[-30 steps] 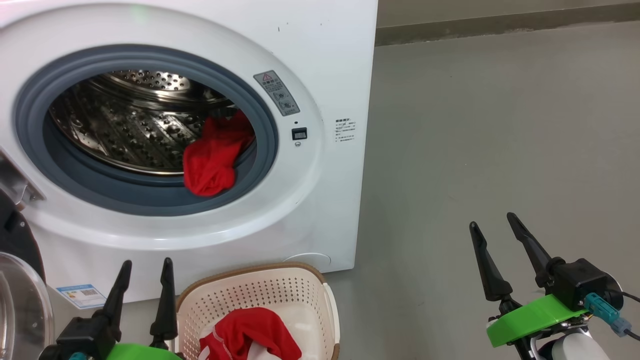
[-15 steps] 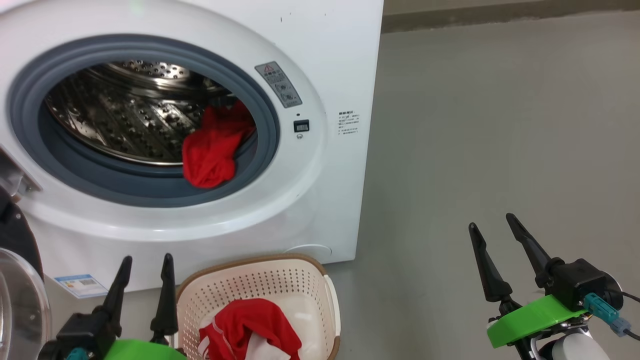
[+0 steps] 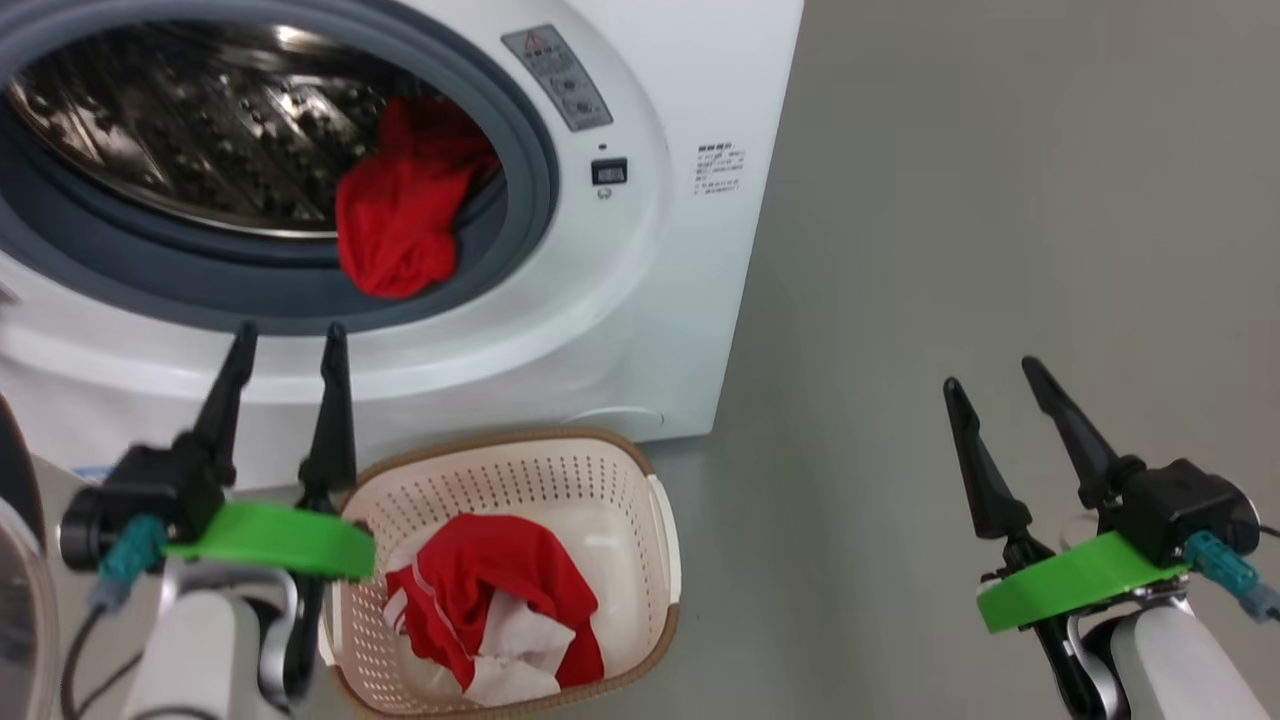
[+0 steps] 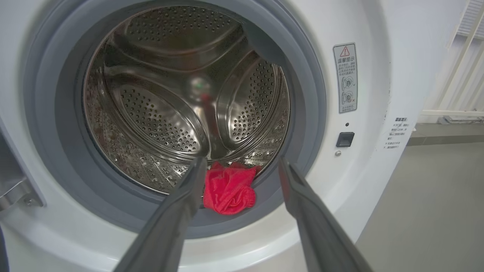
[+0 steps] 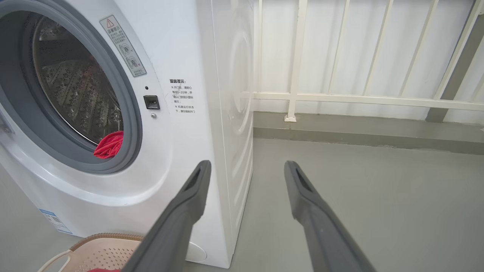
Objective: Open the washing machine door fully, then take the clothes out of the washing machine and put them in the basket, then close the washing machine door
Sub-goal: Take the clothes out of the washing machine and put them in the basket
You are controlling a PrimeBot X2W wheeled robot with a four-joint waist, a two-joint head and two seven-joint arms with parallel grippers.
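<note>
We find the left end effector (image 3: pixel 290 330) with its two fingers apart and nothing between them, raised in front of the washing machine (image 3: pixel 690 300), just below the grey gasket (image 3: pixel 520 200). In the left wrist view, a red garment (image 3: pixel 400 225) lies straight ahead between the fingers. It is draped from the steel drum (image 3: pixel 180 130) over the lower lip of the gasket, and no item stands between it and the fingertips.

The basket (image 3: pixel 500 437) sits on the floor (image 3: pixel 1000 200) below and just right of this end effector, near the machine's front. It contains a red-and-white garment (image 3: pixel 490 610). The door (image 3: pixel 15 600) is swung open to the left of the end effector, and an edge of its glass is in view.

The right end effector (image 3: pixel 990 372) is likewise spread and empty, over the floor well to the right of the machine. Ahead of it, past the machine's side panel, stands a white railing (image 5: pixel 340 98).
</note>
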